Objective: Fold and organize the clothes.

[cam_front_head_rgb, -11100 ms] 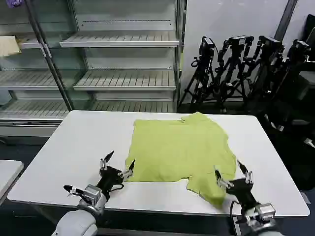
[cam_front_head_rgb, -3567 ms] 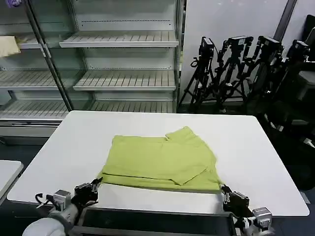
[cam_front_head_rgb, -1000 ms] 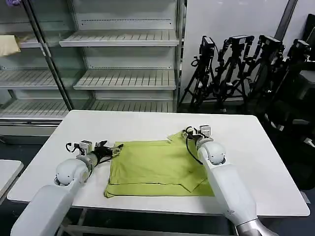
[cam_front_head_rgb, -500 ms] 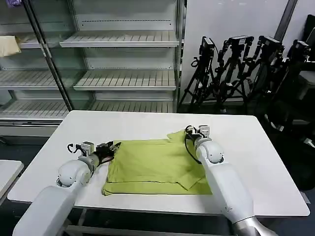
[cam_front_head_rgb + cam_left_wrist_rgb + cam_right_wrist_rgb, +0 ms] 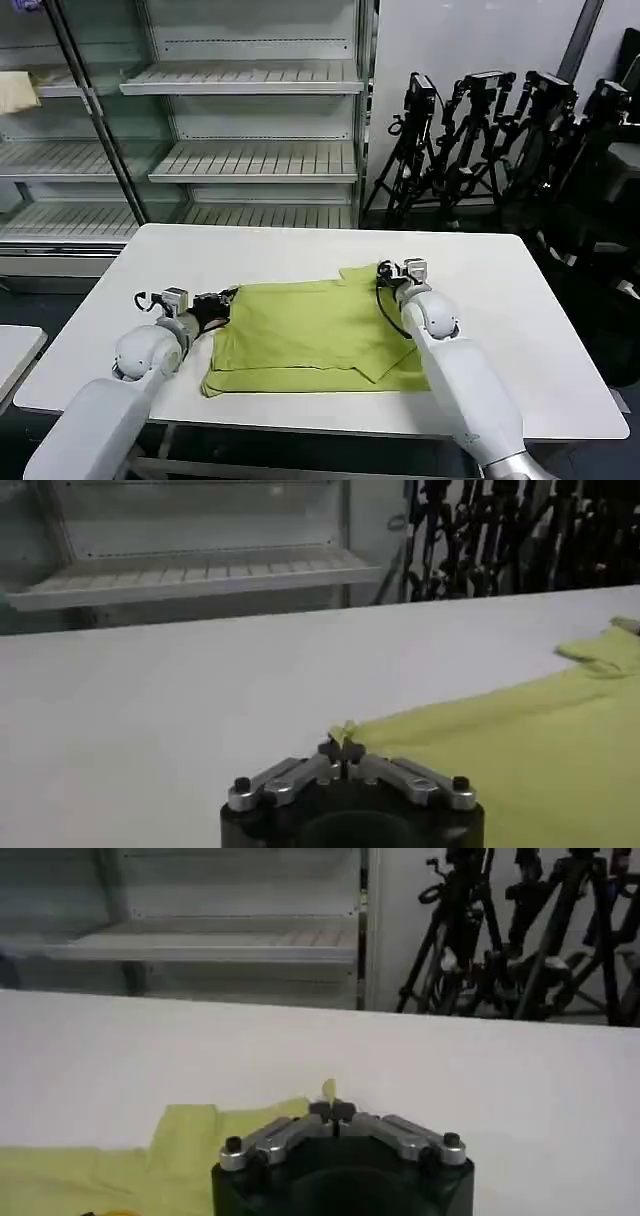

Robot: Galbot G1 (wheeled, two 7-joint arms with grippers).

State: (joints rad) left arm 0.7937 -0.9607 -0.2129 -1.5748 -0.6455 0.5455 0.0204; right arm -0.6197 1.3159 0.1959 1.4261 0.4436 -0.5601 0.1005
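The clothes, a lime yellow-green T-shirt (image 5: 310, 335), lie folded into a wide band on the white table (image 5: 520, 330). My left gripper (image 5: 222, 298) is shut on the shirt's far left corner (image 5: 343, 731), a small tuft of fabric sticking out past the fingertips. My right gripper (image 5: 385, 270) is shut on the far right corner (image 5: 329, 1090) by the sleeve. Both grippers hold the far edge just above the table, with the shirt's near edge resting towards the table's front.
Bare tabletop lies beyond and to both sides of the shirt. Glass-doored shelving (image 5: 250, 160) stands behind the table, with a pale cloth (image 5: 18, 92) on a shelf at far left. Black tripods (image 5: 500, 140) crowd the back right.
Over the last second both grippers have carried the shirt's far edge slightly leftward and nearer, and the shirt has shifted a little with them. Earlier the shirt lay unfolded, then folded in half.
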